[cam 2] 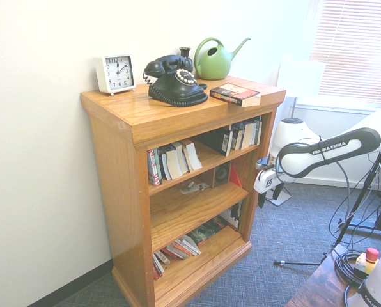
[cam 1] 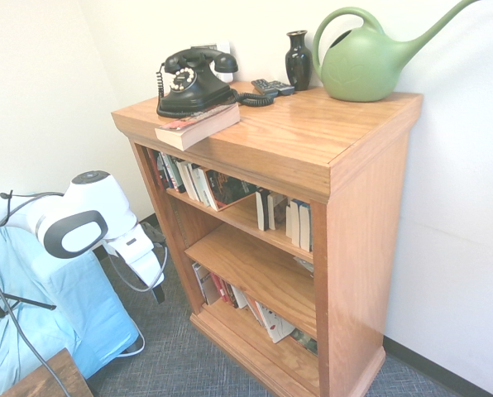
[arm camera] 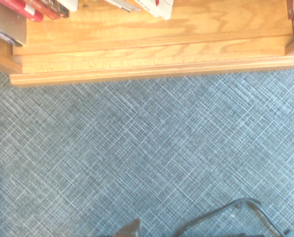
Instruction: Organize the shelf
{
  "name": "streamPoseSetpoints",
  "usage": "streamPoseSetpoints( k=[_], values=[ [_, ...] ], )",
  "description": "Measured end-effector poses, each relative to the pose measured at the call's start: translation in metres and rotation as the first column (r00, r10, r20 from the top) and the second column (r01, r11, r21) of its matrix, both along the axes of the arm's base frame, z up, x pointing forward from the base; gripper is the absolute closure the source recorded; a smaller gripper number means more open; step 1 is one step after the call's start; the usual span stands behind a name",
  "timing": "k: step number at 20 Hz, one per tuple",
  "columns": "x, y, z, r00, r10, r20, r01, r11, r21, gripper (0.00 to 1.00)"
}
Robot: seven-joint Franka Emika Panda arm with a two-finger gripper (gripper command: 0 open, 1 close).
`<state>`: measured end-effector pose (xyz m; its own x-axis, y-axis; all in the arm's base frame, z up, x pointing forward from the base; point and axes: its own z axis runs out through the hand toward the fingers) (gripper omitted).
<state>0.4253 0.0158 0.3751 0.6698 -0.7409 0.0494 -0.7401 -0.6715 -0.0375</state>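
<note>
The shelf (cam 1: 313,141) is a honey-coloured oak bookcase with a thick top board (cam 2: 139,115) and three tiers. A paperback (cam 1: 198,124) lies flat on the front edge of the top, beside a black rotary phone (cam 1: 193,81). Books lean and stand in the upper tier (cam 1: 201,184), and more lie slumped in the bottom tier (cam 1: 230,294). The middle tier (cam 2: 194,187) holds only a few small items. My gripper (cam 1: 158,289) hangs low beside the shelf's front corner, pointing at the floor, open and with nothing in it. The wrist view shows the shelf's base (arm camera: 152,54) and carpet (arm camera: 147,148).
On the shelf's top also stand a dark vase (cam 1: 298,59), a green watering can (cam 1: 366,58), a remote (cam 1: 271,86) and a white clock (cam 2: 116,72). A blue covered object (cam 1: 73,322) and a wooden table corner (cam 1: 40,376) sit behind the arm.
</note>
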Motion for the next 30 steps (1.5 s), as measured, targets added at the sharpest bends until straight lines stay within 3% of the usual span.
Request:
streamPoseSetpoints(
  k=[5,8,12,15,18,22,27,30],
  values=[
    [-0.001,0.0,-0.003,1.0,0.001,0.002,-0.001,1.0,0.0,0.0],
    [-0.001,-0.005,-0.003,0.999,0.015,0.042,-0.014,0.999,-0.032,0.0],
    [0.003,-0.028,0.015,0.988,0.077,0.131,-0.047,0.975,-0.215,0.0],
    [0.004,-0.045,0.039,0.976,0.137,0.168,-0.068,0.929,-0.363,0.0],
    [0.004,-0.052,0.062,0.959,0.209,0.191,-0.086,0.858,-0.506,0.0],
    [0.003,-0.048,0.086,0.925,0.325,0.199,-0.11,0.727,-0.678,0.0],
    [0.005,-0.028,0.117,0.864,0.474,0.171,-0.114,0.515,-0.85,0.0],
    [0.008,-0.011,0.144,0.815,0.561,0.144,-0.093,0.373,-0.923,0.0]
  ],
)
